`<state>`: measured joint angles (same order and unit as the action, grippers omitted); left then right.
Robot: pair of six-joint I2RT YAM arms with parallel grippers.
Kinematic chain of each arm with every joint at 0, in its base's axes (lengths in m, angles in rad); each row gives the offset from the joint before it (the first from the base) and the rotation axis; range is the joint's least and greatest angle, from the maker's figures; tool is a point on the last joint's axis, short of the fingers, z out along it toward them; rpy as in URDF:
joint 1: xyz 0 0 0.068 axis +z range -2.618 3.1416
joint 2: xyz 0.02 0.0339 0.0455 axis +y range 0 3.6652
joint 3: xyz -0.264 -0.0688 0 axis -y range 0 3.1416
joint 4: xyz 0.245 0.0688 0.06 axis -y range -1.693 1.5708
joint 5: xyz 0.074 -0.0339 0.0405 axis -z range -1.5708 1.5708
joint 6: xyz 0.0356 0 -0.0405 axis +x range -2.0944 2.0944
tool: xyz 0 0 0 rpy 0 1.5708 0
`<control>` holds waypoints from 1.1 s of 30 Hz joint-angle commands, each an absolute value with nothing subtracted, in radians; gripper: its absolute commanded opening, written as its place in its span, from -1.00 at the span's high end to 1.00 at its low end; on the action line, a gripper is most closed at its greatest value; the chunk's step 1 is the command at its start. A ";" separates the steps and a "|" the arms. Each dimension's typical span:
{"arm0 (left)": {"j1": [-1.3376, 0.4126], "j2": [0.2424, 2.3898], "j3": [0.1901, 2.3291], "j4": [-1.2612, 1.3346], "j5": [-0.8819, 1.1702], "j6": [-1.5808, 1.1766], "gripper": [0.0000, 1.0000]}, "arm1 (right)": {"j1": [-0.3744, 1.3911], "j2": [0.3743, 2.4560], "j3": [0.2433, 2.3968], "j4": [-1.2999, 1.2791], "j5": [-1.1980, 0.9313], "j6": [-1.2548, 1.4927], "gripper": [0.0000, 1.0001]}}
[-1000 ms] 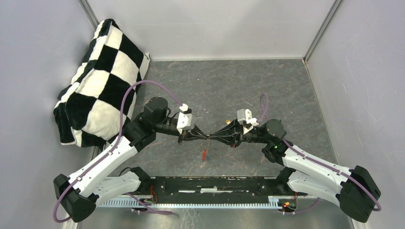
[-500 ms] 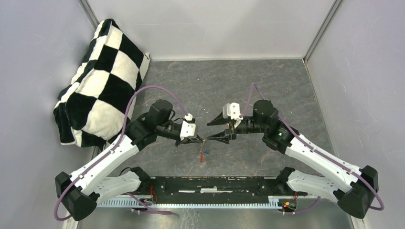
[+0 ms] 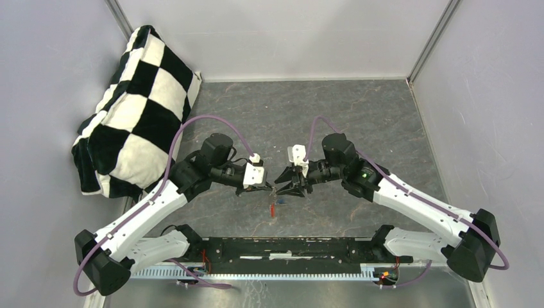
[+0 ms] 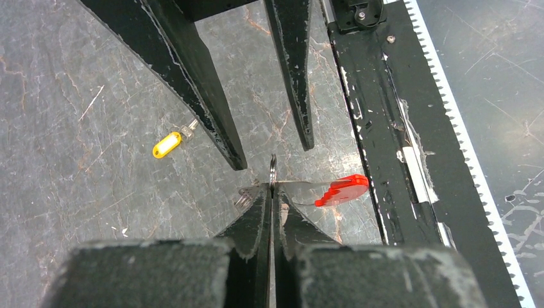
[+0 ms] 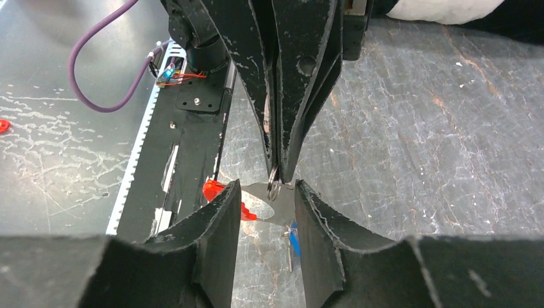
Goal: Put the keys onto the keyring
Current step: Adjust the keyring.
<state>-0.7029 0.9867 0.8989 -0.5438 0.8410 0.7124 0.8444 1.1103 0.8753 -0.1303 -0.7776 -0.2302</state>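
My left gripper (image 3: pixel 272 188) is shut on the keyring, a thin metal ring (image 4: pixel 272 168) seen edge-on, with a bright red piece (image 4: pixel 343 190) hanging from it above the table. The ring also shows in the right wrist view (image 5: pixel 274 187), with the red piece (image 5: pixel 213 190) beside it. My right gripper (image 3: pixel 281 182) is open, its fingers (image 5: pixel 218 237) standing on either side of the ring without touching it. A blue-capped key (image 5: pixel 294 239) shows just below the ring; I cannot tell whether it hangs on it. A yellow-capped key (image 4: pixel 167 144) lies on the table beyond.
A black-and-white checkered pillow (image 3: pixel 135 96) leans in the back left corner. A black base rail (image 3: pixel 289 247) with a toothed strip runs along the near edge. Grey walls enclose the dark stone-patterned table (image 3: pixel 308 109).
The grippers were tip to tip. The right gripper opened and moved a little to the left, open, around the ring. The left gripper kept hold of the ring.
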 commanded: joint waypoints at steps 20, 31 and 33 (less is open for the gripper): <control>-0.709 0.988 0.971 -0.522 0.879 0.712 0.44 | 0.855 1.090 0.875 0.054 -0.709 -0.191 0.99; -0.707 0.872 0.968 -0.503 0.818 0.580 0.03 | 0.782 0.936 0.533 0.856 -0.818 0.306 0.99; -0.707 0.865 0.958 -0.453 0.829 0.536 0.05 | 0.781 0.942 0.504 0.972 -0.818 0.371 0.99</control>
<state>-0.7029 0.8833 0.9447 -0.5396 0.8207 0.6498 0.7868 0.9524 0.5488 0.5594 -0.7856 0.1436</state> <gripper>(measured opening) 0.486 0.011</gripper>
